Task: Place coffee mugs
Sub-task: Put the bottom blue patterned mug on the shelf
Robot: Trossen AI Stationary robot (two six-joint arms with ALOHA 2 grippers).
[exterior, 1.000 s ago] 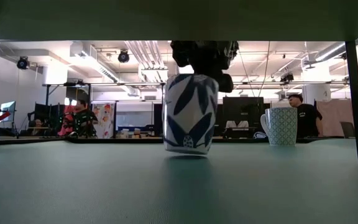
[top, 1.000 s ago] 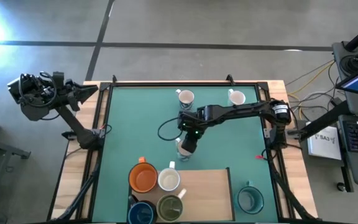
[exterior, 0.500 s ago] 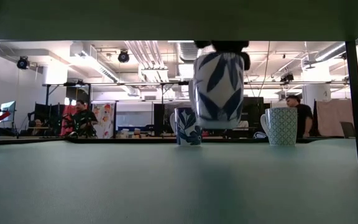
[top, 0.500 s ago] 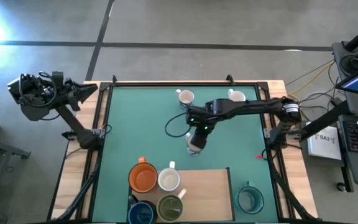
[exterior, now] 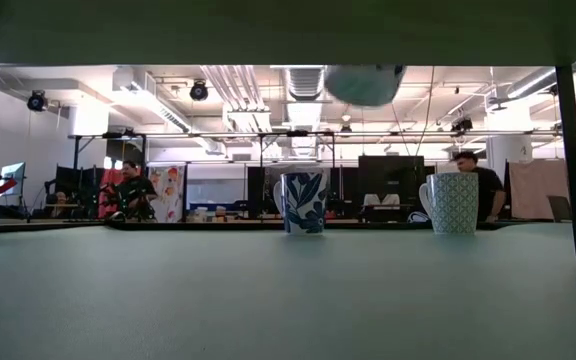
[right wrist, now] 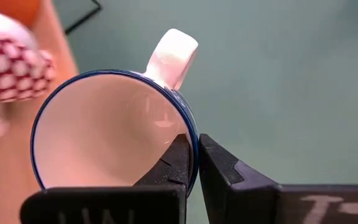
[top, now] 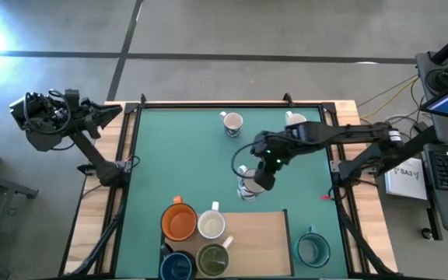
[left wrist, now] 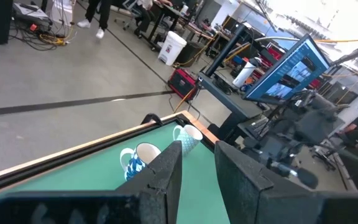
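Right gripper (right wrist: 193, 163) pinching rim of white blue-rimmed mug (right wrist: 114, 127), holding it aloft over green mat (top: 169, 155), near wooden board (top: 259, 237). Left gripper (left wrist: 199, 177) idling off-table, fingers parted.

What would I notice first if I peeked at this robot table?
Probably the right gripper pinching the rim of a white mug with a blue edge, lifted over the middle of the green table. Next, the orange mug bunched with others at the near edge.
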